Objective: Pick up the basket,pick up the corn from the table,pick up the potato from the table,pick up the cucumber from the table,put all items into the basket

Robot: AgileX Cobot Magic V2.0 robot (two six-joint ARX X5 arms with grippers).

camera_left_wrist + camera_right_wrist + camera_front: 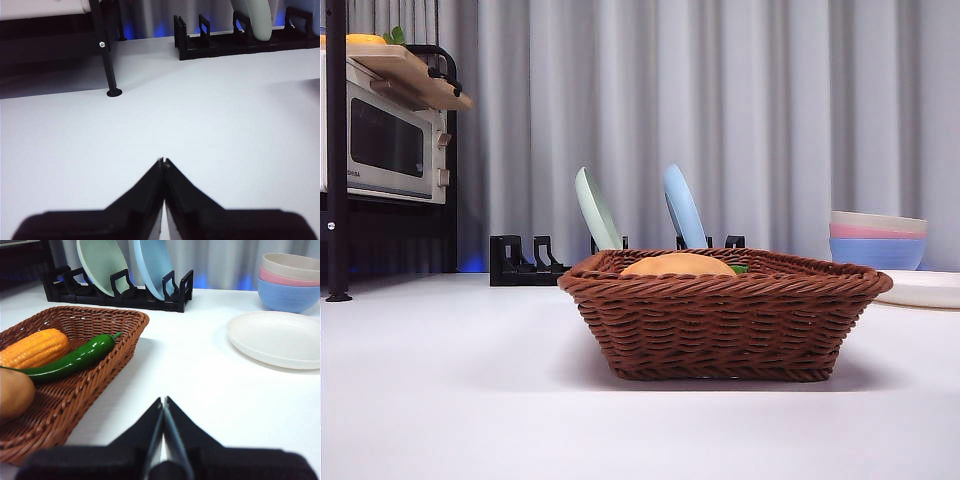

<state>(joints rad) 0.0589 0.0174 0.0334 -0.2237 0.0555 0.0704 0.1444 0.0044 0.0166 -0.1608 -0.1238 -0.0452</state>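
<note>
The brown wicker basket (725,315) stands on the white table (450,390) in the middle of the front view. It also shows in the right wrist view (75,385). Inside it lie the corn (34,348), the green cucumber (75,359) and the tan potato (14,392). In the front view only the potato's top (677,265) and a green tip (740,268) rise above the rim. My right gripper (163,402) is shut and empty, over bare table beside the basket. My left gripper (163,162) is shut and empty over bare table, with no basket in its view.
A black dish rack (525,262) with a green plate (597,210) and a blue plate (683,207) stands behind the basket. Stacked pastel bowls (877,240) and a white plate (920,289) are at the right. A microwave (385,140) on a black stand (337,150) is at the left.
</note>
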